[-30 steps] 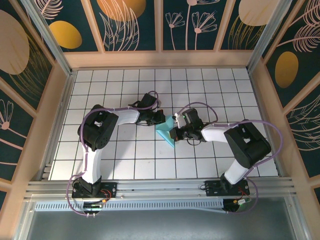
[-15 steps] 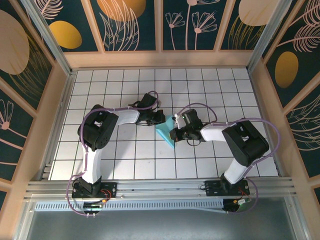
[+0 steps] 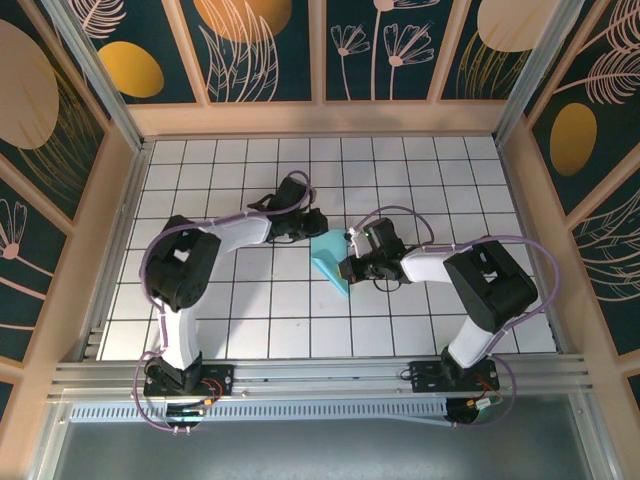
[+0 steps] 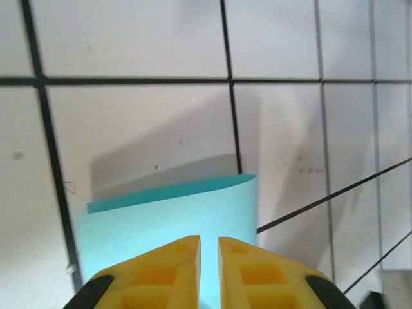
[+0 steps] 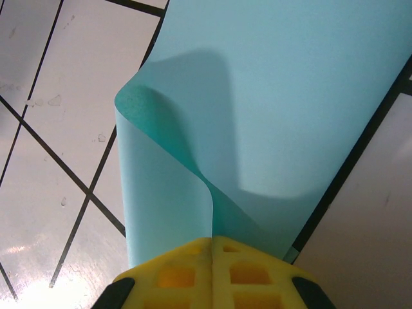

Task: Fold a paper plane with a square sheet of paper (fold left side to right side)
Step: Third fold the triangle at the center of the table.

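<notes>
The square sheet of paper (image 3: 328,262), light cyan, lies mid-table, folded over on itself with one flap curling up. In the right wrist view the raised flap of the paper (image 5: 290,96) bends down into my right gripper (image 5: 212,239), which is shut on its edge. From above, the right gripper (image 3: 347,266) sits at the sheet's right side. My left gripper (image 3: 314,228) hovers at the sheet's upper left corner. In the left wrist view its yellow fingers (image 4: 158,270) stand a narrow gap apart, with the paper (image 4: 174,212) showing below and nothing between them; the left gripper (image 4: 208,239) is slightly open.
The white grid table (image 3: 240,310) is ringed by a wooden wall (image 3: 320,118) at the back and sides. A metal rail (image 3: 320,375) with both arm bases runs along the near edge. Both forearms reach inward toward the centre.
The left gripper's jaws have parted a little and let go of the paper, and that arm has drawn back up and left. The right gripper has stayed shut on the sheet.
</notes>
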### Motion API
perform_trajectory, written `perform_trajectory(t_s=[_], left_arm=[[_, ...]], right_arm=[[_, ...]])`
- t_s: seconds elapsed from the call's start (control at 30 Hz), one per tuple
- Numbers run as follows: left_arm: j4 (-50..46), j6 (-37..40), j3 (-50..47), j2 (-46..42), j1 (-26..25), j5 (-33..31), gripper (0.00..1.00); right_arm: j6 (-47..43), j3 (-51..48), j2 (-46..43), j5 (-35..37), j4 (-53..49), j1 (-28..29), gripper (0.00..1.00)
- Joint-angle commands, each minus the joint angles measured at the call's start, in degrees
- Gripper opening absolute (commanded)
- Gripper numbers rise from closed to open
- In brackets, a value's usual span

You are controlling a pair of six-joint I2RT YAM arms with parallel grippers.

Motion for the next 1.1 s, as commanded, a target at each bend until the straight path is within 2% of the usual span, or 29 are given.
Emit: perform_trajectory(t_s=[0.0, 0.2, 0.37, 0.57, 0.77, 1.07], left_arm=[[2.0, -1.0, -5.2, -5.8, 0.5, -2.8, 0.11], [9.9, -2.2, -17.0, -13.5, -1.0, 0.3, 0.06], [13.5, -5.6, -21.2, -14.4, -5.0, 1.1, 0.04], [16.9, -8.9, -20.9, -11.6, -9.1, 1.5, 0.03], [16.4, -9.5, -19.6, -7.0, -10.0, 1.2, 0.02], [15.6, -9.2, -19.9, -5.2, -10.2, 0.2, 0.02]], right_arm=[[-0.5, -0.2, 2.0, 0.8, -2.3, -0.3, 0.0], [-0.7, -0.1, 1.9, 0.7, -2.5, -0.4, 0.0], [-0.7, -0.2, 2.0, 0.7, -2.5, -0.4, 0.0], [-0.6, -0.4, 2.0, 0.8, -2.3, -0.4, 0.0], [-0.6, -0.4, 1.9, 0.9, -2.4, -0.4, 0.0], [-0.3, -1.1, 1.9, 1.1, -1.9, -0.4, 0.0]])
